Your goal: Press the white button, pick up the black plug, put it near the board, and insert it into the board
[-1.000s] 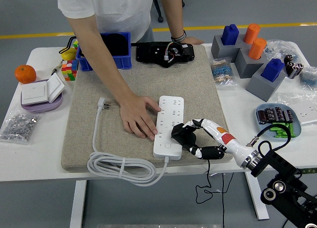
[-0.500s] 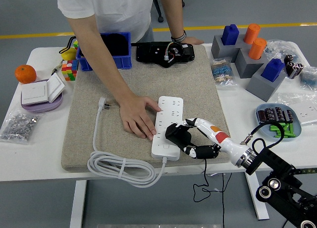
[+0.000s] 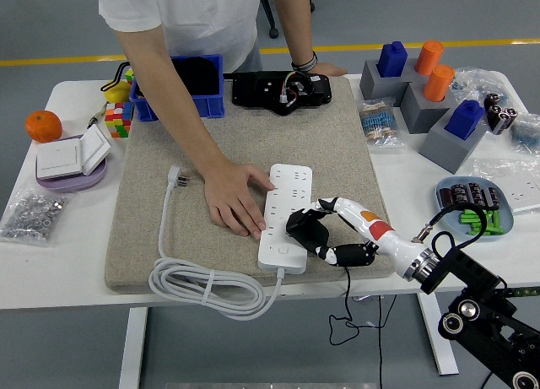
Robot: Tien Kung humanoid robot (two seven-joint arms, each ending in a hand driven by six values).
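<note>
Head view: robot's right hand point(image 3: 325, 233) is gripping the black plug point(image 3: 305, 226) w/ curled fingers, holding it right at the board point(image 3: 284, 217), near its lower right edge. Vs half a sec ago it's backing off a bit to the right. Person's hand point(image 3: 234, 199) is still pressing flat beside the board on the mat point(image 3: 337, 144). Blue bin point(image 3: 181, 102) is sitting at the back, contents too dark to tell. Blue tray point(image 3: 447, 195) on the right is holding dark cylinders + green bits.
</note>
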